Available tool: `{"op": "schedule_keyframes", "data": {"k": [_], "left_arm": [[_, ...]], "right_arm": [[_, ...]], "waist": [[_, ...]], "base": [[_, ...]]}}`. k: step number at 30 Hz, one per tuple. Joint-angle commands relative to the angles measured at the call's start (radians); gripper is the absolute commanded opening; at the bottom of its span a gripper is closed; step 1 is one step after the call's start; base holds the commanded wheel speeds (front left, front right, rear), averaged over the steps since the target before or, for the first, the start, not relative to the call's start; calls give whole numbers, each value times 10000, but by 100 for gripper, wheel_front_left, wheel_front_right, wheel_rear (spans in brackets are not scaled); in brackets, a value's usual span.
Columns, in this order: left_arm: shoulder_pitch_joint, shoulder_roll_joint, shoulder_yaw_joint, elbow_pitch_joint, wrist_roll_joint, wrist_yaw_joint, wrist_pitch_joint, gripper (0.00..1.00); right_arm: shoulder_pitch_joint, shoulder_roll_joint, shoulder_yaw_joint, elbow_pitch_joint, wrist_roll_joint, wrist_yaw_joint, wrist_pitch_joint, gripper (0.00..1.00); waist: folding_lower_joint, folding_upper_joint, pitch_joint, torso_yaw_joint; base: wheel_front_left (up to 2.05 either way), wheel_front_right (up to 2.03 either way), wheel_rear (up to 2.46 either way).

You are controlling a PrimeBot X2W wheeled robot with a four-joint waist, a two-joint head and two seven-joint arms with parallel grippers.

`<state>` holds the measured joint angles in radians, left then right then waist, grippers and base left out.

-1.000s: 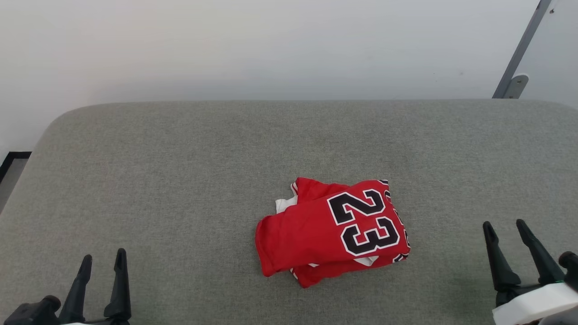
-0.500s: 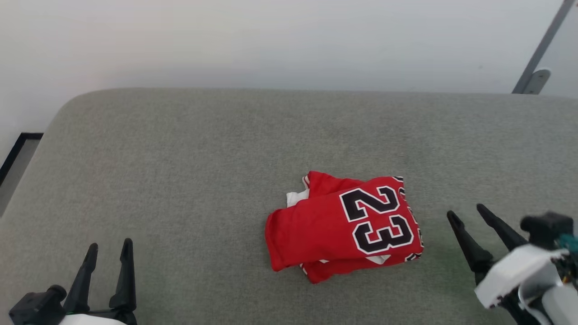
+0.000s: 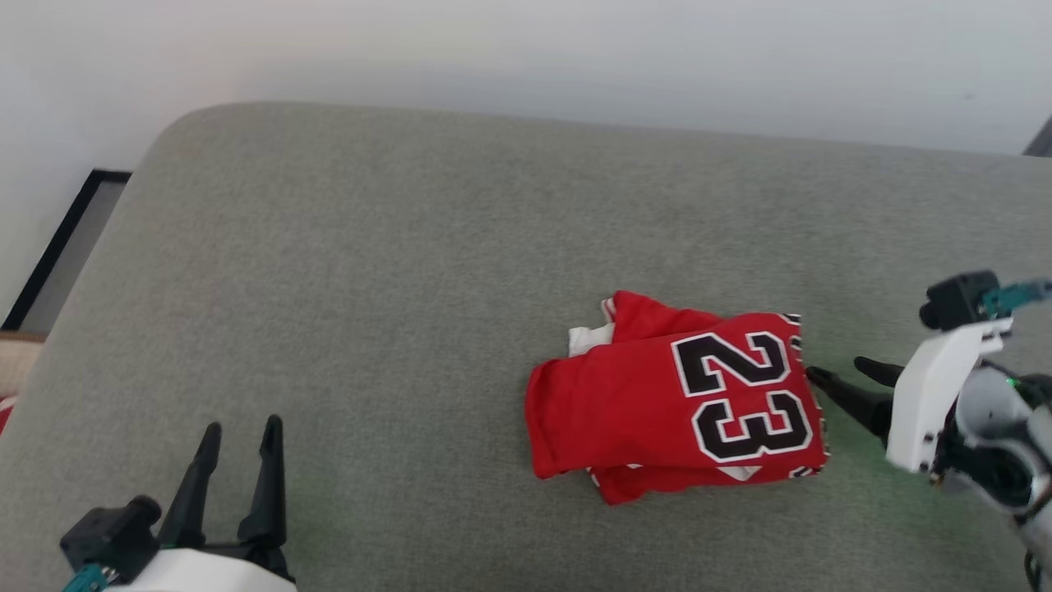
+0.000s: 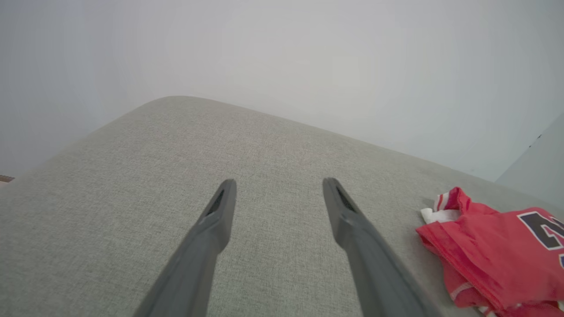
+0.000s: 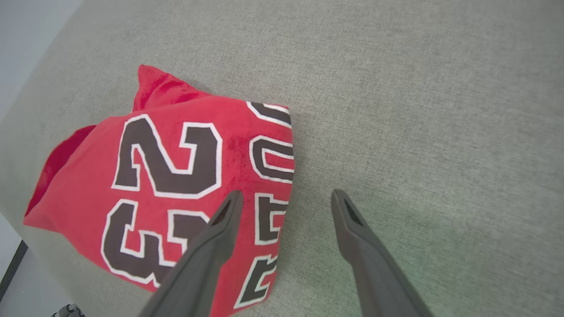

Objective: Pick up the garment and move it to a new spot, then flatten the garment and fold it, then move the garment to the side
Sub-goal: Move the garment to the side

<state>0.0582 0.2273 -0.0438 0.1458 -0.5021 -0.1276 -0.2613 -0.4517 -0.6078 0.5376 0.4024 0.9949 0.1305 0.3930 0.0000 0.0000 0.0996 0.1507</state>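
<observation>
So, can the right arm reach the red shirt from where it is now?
Probably yes. The right gripper is open and sits close beside the shirt, at its numbered edge, pointing at it. In the right wrist view it partly overlaps that edge. Nothing lies between them on the grey cushion.

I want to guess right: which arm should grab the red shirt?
Probably the right: the open right gripper is just beside the shirt, by its edge, while the left gripper is far away.

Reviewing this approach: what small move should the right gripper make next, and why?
Probably lower the open right gripper onto the lettered edge of the folded red jersey and close: one finger hangs over that edge, the other over the grey fabric cushion, nothing held.
</observation>
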Motion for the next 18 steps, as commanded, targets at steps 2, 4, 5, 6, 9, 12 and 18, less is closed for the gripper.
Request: {"op": "schedule_keyframes", "data": {"k": [2, 4, 5, 6, 9, 12, 18], "left_arm": [[-244, -3, -95, 44, -136, -26, -49, 100], [-326, -12, -175, 99, -170, -26, -48, 100], [-378, -10, -221, 113, -188, -26, -48, 100], [-426, -12, -270, 129, -215, -26, -48, 100], [-609, -47, -361, 173, -268, -26, -48, 100], [-734, -83, -434, 204, -299, -26, -48, 100], [-957, -129, -502, 295, -468, -26, -48, 100]], "right_arm": [[-416, 29, 19, 304, 261, 2, 728, 100], [-742, 79, 117, 600, 357, 2, 1377, 100], [-875, 182, 144, 783, 483, 2, 1732, 100], [-997, 261, 181, 962, 558, 2, 2104, 100], [-1375, 517, 260, 1658, 657, 2, 3088, 100], [-1563, 920, 453, 2280, 574, 2, 3869, 100], [-1899, 1656, 659, 3147, 359, 2, 4586, 80]], "waist": [[0, 0, 225, 233], [0, 0, 346, 351], [0, 0, 404, 404], [0, 0, 463, 460], [0, 0, 640, 608], [0, 0, 808, 712], [0, 0, 1009, 824]], "base": [[0, 0, 0], [0, 0, 0], [0, 0, 0], [0, 0, 0], [0, 0, 0], [0, 0, 0], [0, 0, 0]]}}
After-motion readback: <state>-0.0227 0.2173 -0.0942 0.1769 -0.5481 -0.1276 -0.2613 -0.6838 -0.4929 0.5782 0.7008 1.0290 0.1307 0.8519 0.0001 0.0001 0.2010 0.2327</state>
